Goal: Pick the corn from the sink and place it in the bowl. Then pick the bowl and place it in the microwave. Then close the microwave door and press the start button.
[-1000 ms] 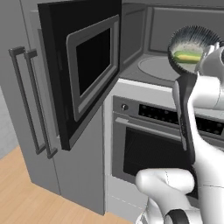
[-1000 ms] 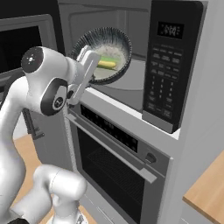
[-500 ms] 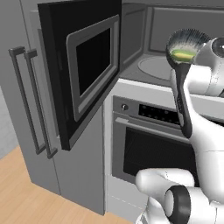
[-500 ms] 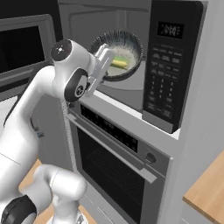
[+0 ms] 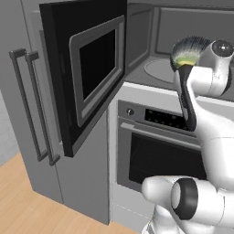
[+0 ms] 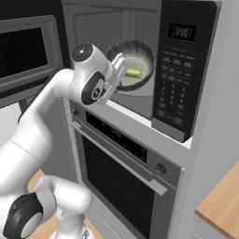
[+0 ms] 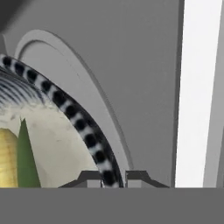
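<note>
Right now the small yellow corn cob with a green husk [image 7: 8,159] lies inside the wide round bowl with a dark streaked outside and pale speckled inside [image 6: 133,63], against its pale inner wall. That bowl hangs tilted at the mouth of the built-in black-fronted microwave [image 6: 184,70], above the round grey turntable [image 5: 157,71] in the grey cavity. In the hand view the bowl's black-and-white banded rim [image 7: 83,127] runs down between the two dark fingertips of the pincer [image 7: 114,177], which is narrowed onto that rim and holds the bowl by it. From the left base view the white arm reaches up with the bowl [image 5: 192,50] at its end, in front of the cavity. The black microwave door with its dark glass window in a grey frame [image 5: 93,71] stands swung wide to the left. Below the microwave sits a grey oven with a dark glass door and a long bar handle [image 6: 121,172]. Left of it stands a tall grey cabinet with two vertical bar handles [image 5: 34,105].
</note>
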